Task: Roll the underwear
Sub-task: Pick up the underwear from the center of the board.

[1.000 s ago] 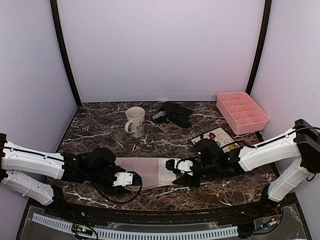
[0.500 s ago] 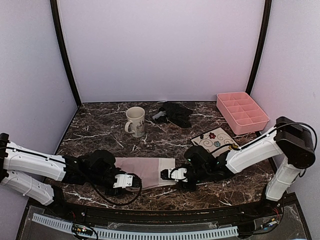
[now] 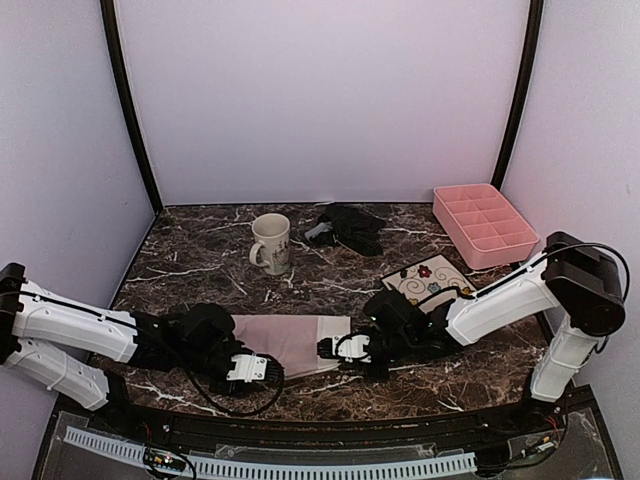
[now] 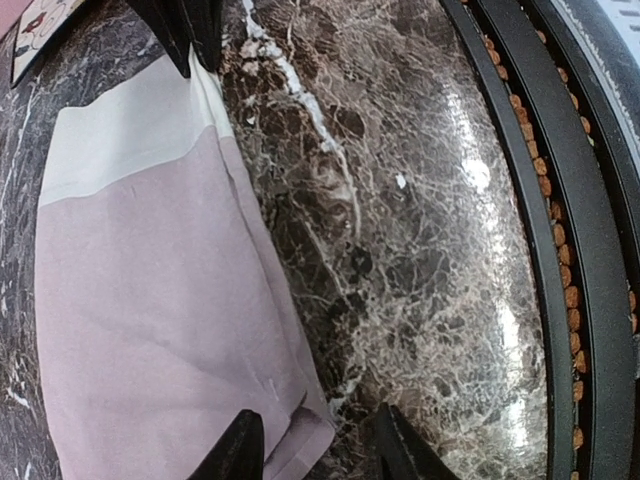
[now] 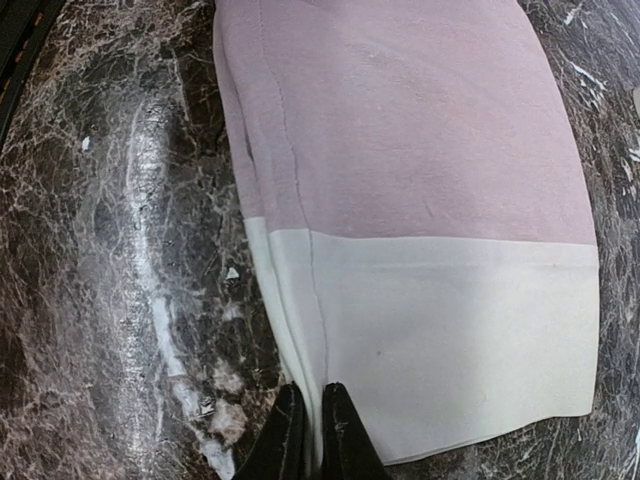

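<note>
Pinching pink underwear edge: right pincer; left pincer spread astride opposite corner

Five items on a dark, white-veined marble-pattern table.

Near the front edge, the pink and white underwear lies spread flat, its white band at the right-hand end and its long side running along the table's edge. Toward the back, left of centre, a cream mug stands upright. Just to its right, the black underwear sits in a crumpled heap. A pink tray divided into small compartments occupies the back right corner. In front of the tray and apart from it rests a flowered square plate, partly hidden.
</note>
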